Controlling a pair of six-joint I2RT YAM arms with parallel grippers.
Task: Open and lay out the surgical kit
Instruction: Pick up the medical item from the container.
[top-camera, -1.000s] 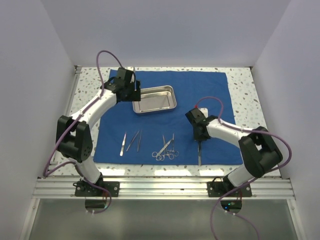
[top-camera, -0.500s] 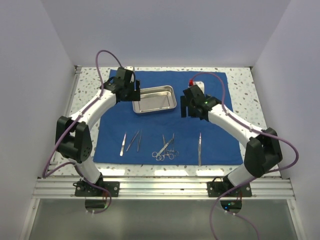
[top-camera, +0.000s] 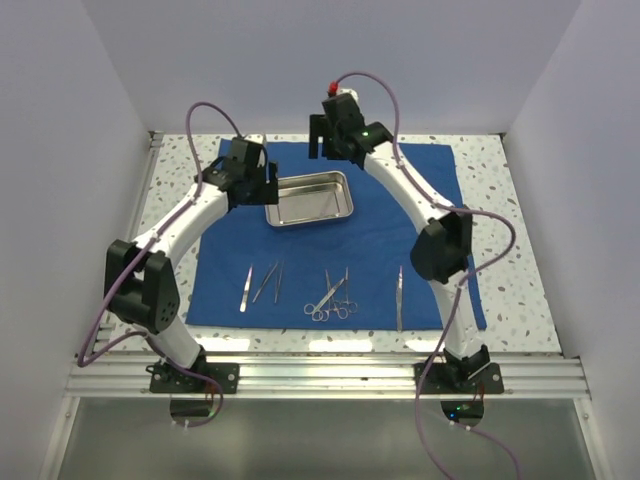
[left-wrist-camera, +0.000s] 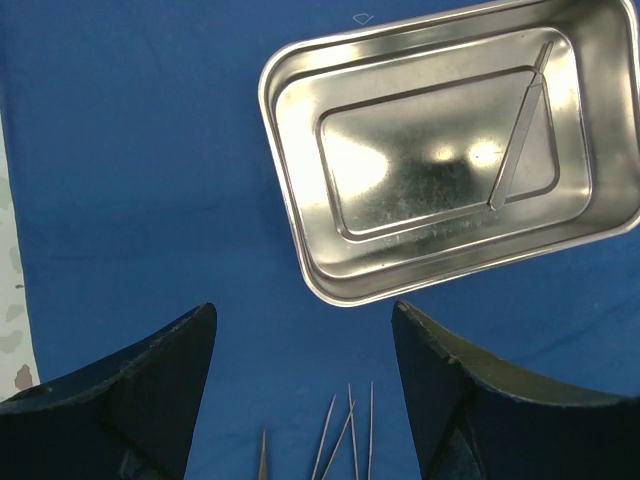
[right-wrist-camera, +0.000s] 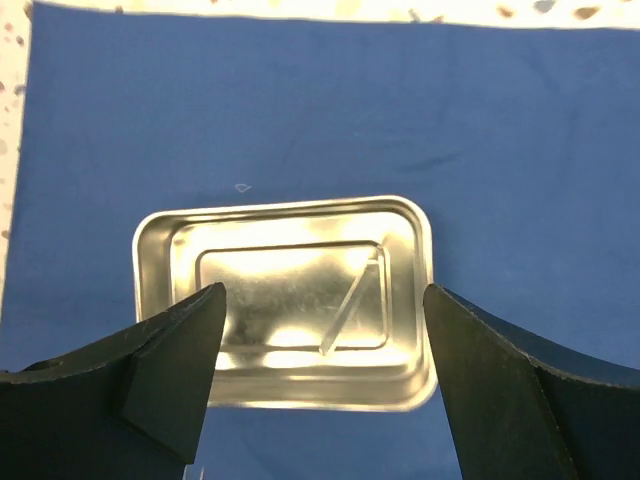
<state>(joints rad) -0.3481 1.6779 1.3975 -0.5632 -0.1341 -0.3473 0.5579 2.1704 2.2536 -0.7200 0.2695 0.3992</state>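
Lab enclosure — plain white walls (top-camera: 60, 150)

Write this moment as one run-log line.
left gripper: open, near tray | right gripper: open, near tray | tray: one slim tool inside | cloth: spread flat

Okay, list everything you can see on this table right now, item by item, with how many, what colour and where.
cloth wrap: one, royal blue, spread flat on the table
steel tray: one, shiny silver, on the far half of the cloth
slim tool in the tray: one, silver, lying diagonally on the tray floor
tweezers: apparently two, silver, side by side at the cloth's near left
ring-handled clamps: apparently two, silver, overlapping at the near centre
lone slim tool: one, silver, near right of the cloth
table: one, white with dark speckles, under the cloth
left gripper: one, black, open, by the tray's left end
right gripper: one, black, open, above the tray
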